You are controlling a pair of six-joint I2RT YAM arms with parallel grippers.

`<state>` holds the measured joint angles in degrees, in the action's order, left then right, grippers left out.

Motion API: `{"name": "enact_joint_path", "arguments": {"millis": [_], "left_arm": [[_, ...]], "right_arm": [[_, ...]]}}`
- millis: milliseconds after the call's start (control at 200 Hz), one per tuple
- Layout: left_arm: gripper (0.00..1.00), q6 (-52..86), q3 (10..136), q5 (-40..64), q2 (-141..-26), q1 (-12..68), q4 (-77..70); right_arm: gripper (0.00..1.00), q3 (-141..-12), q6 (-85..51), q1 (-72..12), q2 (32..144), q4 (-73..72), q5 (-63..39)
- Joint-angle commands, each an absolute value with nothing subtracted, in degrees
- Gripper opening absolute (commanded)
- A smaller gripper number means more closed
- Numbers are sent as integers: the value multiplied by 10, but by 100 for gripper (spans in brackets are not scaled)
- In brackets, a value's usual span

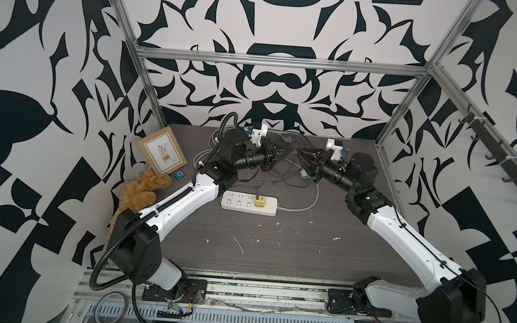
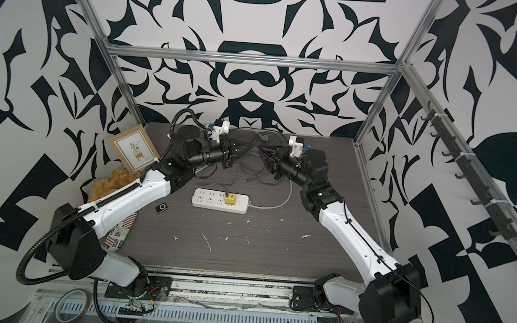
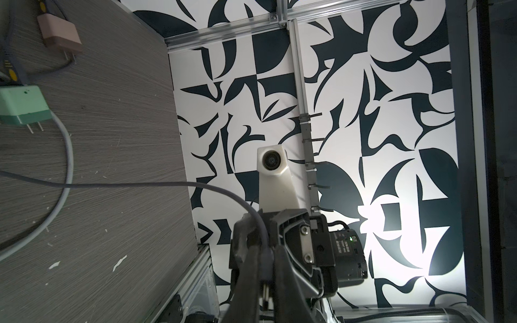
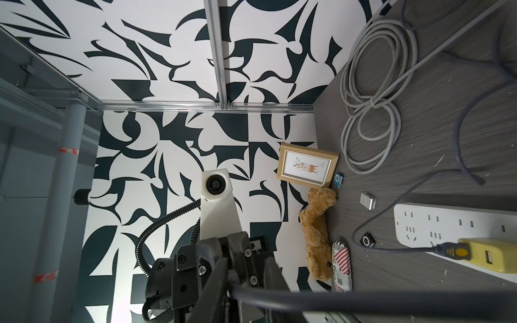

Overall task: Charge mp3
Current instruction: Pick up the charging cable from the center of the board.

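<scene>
The mp3 (image 1: 178, 176) is a tiny blue square player lying flat near the table's left wall, in front of the picture frame (image 1: 162, 149); the right wrist view shows the mp3 (image 4: 338, 179) too. Both grippers meet tip to tip over the back of the table, far from it. My left gripper (image 1: 284, 153) (image 3: 265, 253) is shut on the small plug end of a grey cable (image 3: 156, 184). The right gripper (image 1: 301, 153) (image 4: 247, 279) faces it, jaws standing apart wider than the same cable (image 4: 363, 302), which runs between them.
A white power strip (image 1: 238, 202) lies mid-table with a yellow charger (image 1: 259, 201) plugged in. A green charger (image 3: 22, 105) and a pink charger (image 3: 58, 32) lie at the back among tangled cables. A black device (image 2: 162, 208), silver device (image 4: 368, 200) and teddy (image 1: 141, 191) sit left.
</scene>
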<state>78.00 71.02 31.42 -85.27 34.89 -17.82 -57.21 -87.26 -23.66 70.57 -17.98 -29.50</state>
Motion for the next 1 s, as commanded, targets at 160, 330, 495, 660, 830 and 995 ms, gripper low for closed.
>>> {"name": "enact_joint_path", "arguments": {"millis": [160, 330, 495, 660, 830, 995], "left_arm": [[0, 779, 710, 326, -847, 349, -198], [0, 778, 709, 328, -853, 350, -199], [0, 778, 704, 325, -854, 349, -197], [54, 740, 701, 316, -840, 326, -134], [99, 551, 711, 247, -720, 198, 267], [100, 315, 733, 185, -704, 55, 637]], "right_arm": [[12, -605, -876, -237, 716, -225, -311], [0, -593, -881, -237, 711, -225, -311], [0, -589, -882, -237, 707, -219, -318], [0, -586, -876, -237, 697, -199, -318], [0, -619, -780, -236, 658, -20, -291], [0, -626, -736, -236, 653, 59, -293]]}}
